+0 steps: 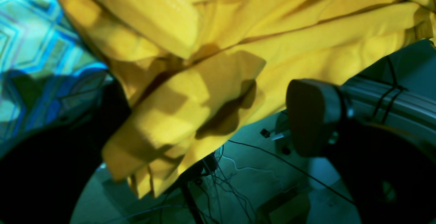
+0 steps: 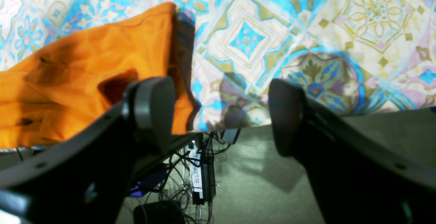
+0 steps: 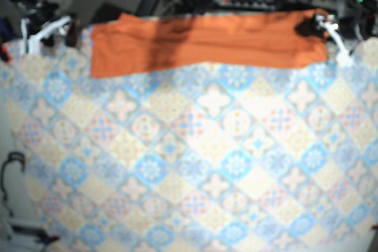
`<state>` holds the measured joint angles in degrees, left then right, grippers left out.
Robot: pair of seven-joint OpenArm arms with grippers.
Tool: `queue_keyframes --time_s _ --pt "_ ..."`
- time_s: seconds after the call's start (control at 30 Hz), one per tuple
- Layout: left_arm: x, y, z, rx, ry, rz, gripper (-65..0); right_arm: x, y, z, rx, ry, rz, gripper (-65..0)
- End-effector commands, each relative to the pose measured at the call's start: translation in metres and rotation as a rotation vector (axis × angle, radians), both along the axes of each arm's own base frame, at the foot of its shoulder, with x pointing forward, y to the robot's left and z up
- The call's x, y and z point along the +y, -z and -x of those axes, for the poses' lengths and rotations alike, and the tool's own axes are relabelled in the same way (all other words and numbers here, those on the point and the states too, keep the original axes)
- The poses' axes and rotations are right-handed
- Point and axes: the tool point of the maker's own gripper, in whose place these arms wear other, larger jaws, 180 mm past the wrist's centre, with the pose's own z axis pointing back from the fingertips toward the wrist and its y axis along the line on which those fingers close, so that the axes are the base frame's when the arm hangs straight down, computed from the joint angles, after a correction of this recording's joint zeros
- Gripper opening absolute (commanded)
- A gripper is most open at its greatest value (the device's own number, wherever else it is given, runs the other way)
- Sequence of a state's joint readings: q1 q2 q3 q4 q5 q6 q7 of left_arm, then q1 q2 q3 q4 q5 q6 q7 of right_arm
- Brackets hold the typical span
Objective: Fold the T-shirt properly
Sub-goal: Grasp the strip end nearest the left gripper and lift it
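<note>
1. The table (image 3: 195,163) takes up nearly the whole base view. It's covered in a busy blue, cream and pink tile-pattern cloth.
2. The T-shirt (image 3: 207,42) is orange and lies as one long, narrow band along the far edge of the table. A dark shadow crosses it left of the middle. In the left wrist view the same cloth reads yellow and sits bunched in loose folds, with one flap hanging down past the table edge.
3. The left gripper (image 3: 318,26) is right on the shirt's end, on the base view's right side. Up close only one grey finger pad (image 1: 313,115) is in plain sight, and cloth is heaped over where the other would be. So I honestly can't tell whether it's pinching the fabric or not.
4. The right gripper (image 2: 219,115) is spread wide with nothing between the jaws, out over the table edge. The shirt's other end is just beside one finger. I can't tell if it touches.
5. There's a tangle of cables (image 2: 201,169) under the table edge.
</note>
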<state>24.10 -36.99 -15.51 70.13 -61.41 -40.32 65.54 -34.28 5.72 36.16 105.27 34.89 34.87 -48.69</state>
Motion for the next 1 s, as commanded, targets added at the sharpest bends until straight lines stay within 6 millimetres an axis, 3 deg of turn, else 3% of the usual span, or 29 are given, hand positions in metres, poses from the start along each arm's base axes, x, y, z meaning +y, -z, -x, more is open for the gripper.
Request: queue_keyframes --time_s 0.0,0.3,0.63,0.97 --pt "0.005 -0.002 -0.003 -0.007 0.000 -0.016 0.0 -0.003 -0.010 -0.006 -0.042 -0.006 0.009 -23.2" --pt "0.007 -0.004 -0.011 -0.056 -0.033 -0.016 0.0 -0.002 -0.010 -0.006 -0.043 -0.008 0.009 -23.2" --pt "0.036 -0.021 -0.027 -0.130 -0.123 -0.053 0.0 0.017 -0.005 -0.010 -0.036 -0.054 -0.026 -23.2" --pt "0.044 -0.014 -0.027 -0.118 -0.184 -0.041 0.0 0.014 -0.005 -0.011 -0.054 -0.048 -0.014 -23.2"
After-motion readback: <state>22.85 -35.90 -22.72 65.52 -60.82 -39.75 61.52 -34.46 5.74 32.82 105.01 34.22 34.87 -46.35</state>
